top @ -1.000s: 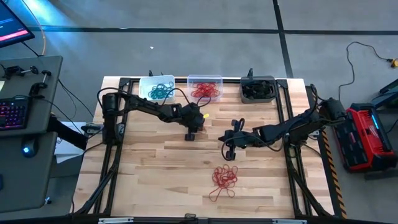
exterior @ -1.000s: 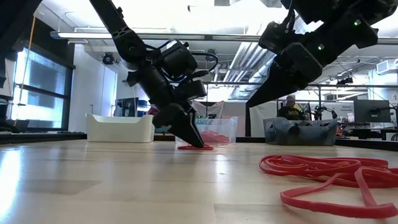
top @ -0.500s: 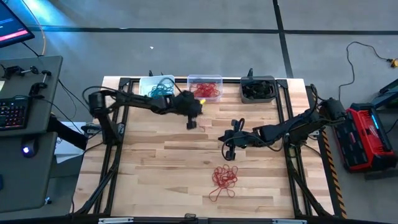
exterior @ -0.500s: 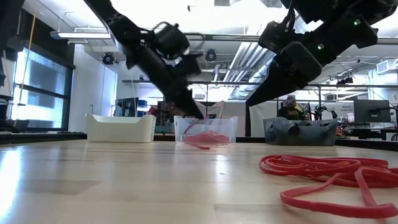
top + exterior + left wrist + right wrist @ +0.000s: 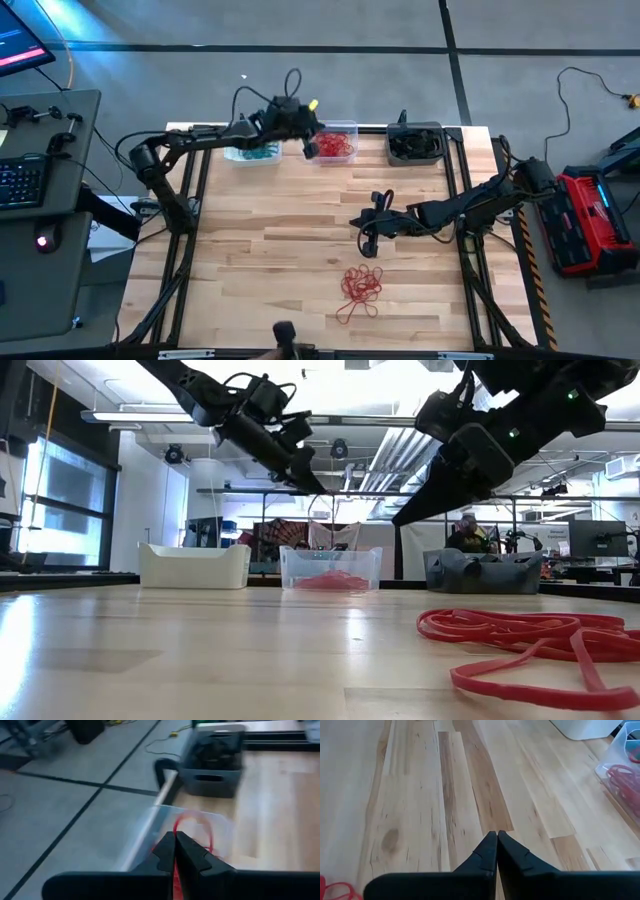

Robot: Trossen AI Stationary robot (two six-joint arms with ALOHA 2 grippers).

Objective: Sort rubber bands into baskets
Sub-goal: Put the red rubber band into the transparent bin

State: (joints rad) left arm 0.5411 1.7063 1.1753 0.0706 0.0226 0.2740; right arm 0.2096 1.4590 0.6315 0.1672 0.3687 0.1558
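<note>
My left gripper (image 5: 309, 148) is raised over the clear basket (image 5: 347, 128) at the far edge, shut on one red rubber band (image 5: 193, 821). The clear basket holds red bands. The white basket (image 5: 240, 131) to its left holds teal bands, and the dark grey basket (image 5: 415, 143) to its right holds dark ones. A loose heap of red rubber bands (image 5: 360, 287) lies on the wood toward the near edge. My right gripper (image 5: 366, 243) hangs shut above the table's middle with nothing in it. My left gripper pinches the red band at one spot of its loop (image 5: 176, 831) between its two fingertips (image 5: 167, 851). The fingers slant down toward the right. The rest of the loop (image 5: 322, 518) hangs slack below the fingers, lifted clear above the clear basket (image 5: 330, 568).
Black frame rails (image 5: 468, 250) run along the table's sides. A desk with a keyboard (image 5: 20, 180) stands to the left and a red case (image 5: 585, 220) to the right. A dark object (image 5: 284, 335) sits at the near edge. A person (image 5: 465, 532) shows in the room behind.
My left gripper has risen from the table top and swung toward the far edge, tipping up to a shallower slant. The red band that lay at its fingertips on the wood has come up with it and now hangs over the clear basket.
</note>
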